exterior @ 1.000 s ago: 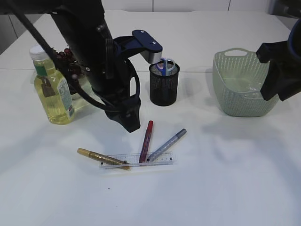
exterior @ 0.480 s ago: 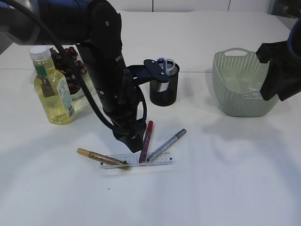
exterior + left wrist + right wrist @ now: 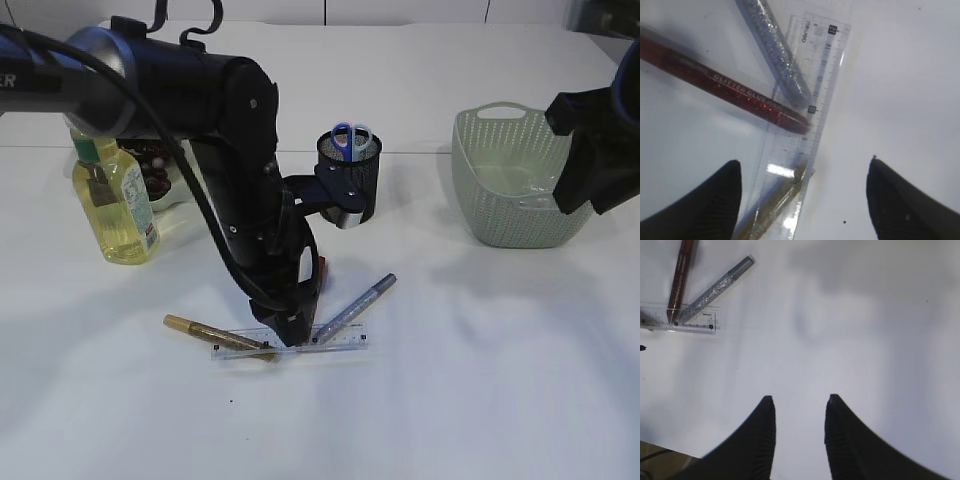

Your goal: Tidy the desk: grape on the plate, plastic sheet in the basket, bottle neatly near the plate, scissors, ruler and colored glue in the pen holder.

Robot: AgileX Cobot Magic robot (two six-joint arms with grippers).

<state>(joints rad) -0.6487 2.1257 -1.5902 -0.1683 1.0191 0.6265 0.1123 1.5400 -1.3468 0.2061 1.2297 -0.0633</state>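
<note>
Ruler lies between spread left jaws, flat on surface near front edge, long axis parallel to it. Red glue pen, silver glue pen rest tips on ruler, gold glue pen lies beneath it, likely complicating pickup. Right jaws part-open, empty, over bare surface.

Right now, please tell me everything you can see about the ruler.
The ruler is a clear plastic strip with printed black marks and numbers. It lies flat on the white table. The tips of the red glitter glue pen and the silver one rest on it; the gold one lies beneath it.
</note>
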